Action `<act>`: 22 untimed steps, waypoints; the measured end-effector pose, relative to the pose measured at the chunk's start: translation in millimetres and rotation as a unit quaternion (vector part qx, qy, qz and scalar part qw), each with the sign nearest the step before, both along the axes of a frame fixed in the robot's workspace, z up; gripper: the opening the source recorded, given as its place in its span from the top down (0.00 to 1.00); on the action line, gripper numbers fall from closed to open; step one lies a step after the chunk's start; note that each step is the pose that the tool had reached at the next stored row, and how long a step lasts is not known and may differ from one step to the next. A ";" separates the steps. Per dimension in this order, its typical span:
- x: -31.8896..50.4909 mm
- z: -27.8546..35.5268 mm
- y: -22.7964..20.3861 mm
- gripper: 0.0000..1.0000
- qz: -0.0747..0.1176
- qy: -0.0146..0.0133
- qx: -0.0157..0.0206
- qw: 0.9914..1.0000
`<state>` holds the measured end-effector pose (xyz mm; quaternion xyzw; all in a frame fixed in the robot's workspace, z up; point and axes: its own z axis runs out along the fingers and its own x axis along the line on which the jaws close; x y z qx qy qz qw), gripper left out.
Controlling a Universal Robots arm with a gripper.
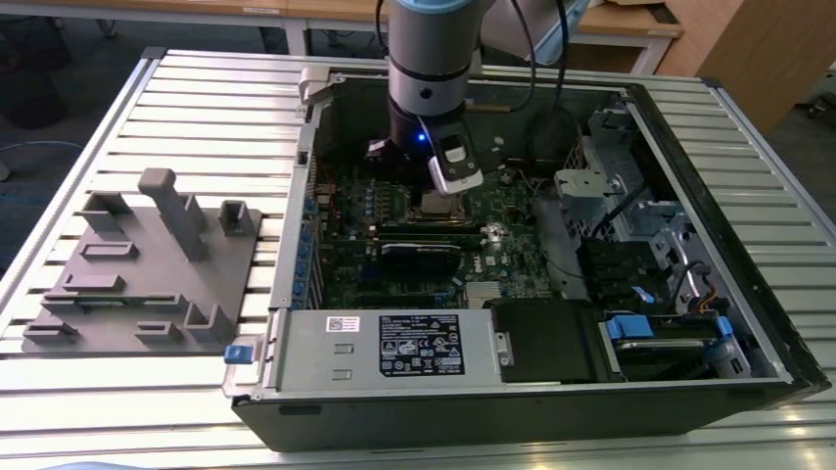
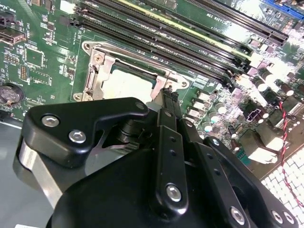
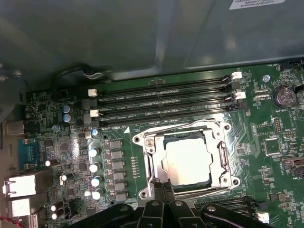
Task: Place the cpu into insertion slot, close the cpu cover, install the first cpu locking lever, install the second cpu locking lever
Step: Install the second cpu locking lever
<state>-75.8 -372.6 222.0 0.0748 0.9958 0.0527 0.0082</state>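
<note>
Item: open PC case lying on slatted desk, motherboard facing up.

Arm: reaches down into case from 12 o'clock in exterior view, wrist w/ blue light just above board.

Pincer: black linkage, tips down at socket edge; in second wrist view the fingers sit pressed together at the frame's rim. Reads as clenched, nothing clearly gripped; can't tell if tips touch a lever.

Cpu: pale silver square, seated flat in the insertion slot, approx mid-board. In exterior view the spot sits right under the pincer.

Cpu cover: silvery frame lying down around the chip, chip top showing through its window. Same frame seen in second wrist view.

Memory slots: four long black rows just beside socket, parallel to one side.

Capacitors: row of small cylinders near socket's other side.

Grey fixture tray: on desk at 9 o'clock of case in exterior view, well apart from arm.

PSU w/ label: at 6 o'clock inside case.
</note>
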 end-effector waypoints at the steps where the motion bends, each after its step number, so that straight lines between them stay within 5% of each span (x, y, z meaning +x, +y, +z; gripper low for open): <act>1: 0.0 0.0 0.0 0.90 0.000 0.000 0.000 1.000; 7: 1.2 0.0 0.3 0.90 0.000 0.000 -0.001 1.000; 22: 16.2 0.0 2.6 0.90 0.000 0.000 -0.011 1.000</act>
